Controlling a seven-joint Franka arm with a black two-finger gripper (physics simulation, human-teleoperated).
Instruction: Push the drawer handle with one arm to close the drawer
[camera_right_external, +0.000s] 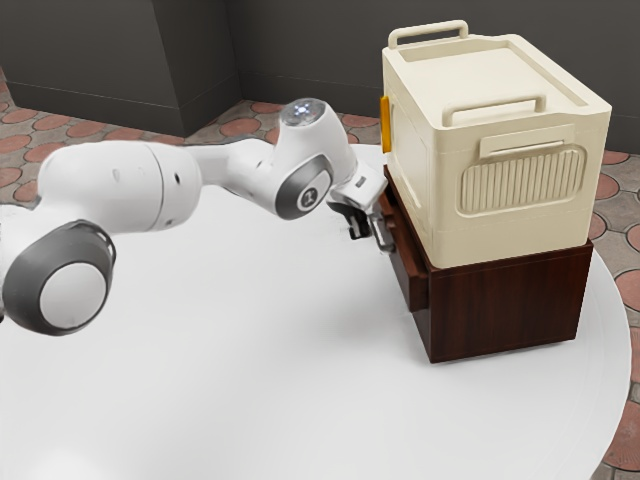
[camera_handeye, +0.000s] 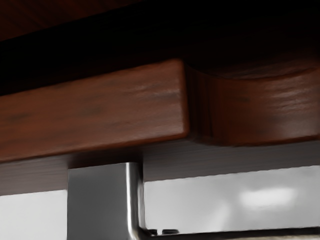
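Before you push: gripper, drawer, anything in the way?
Gripper by the handle, contact unclear. Drawer juts out, not closed. Cream box sits atop the cabinet, apparently off the push path.

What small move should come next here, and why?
Probably a short, straight push on the handle toward the wooden cabinet: the drawer juts out from the cabinet's front, and the gripper is right by that handle.
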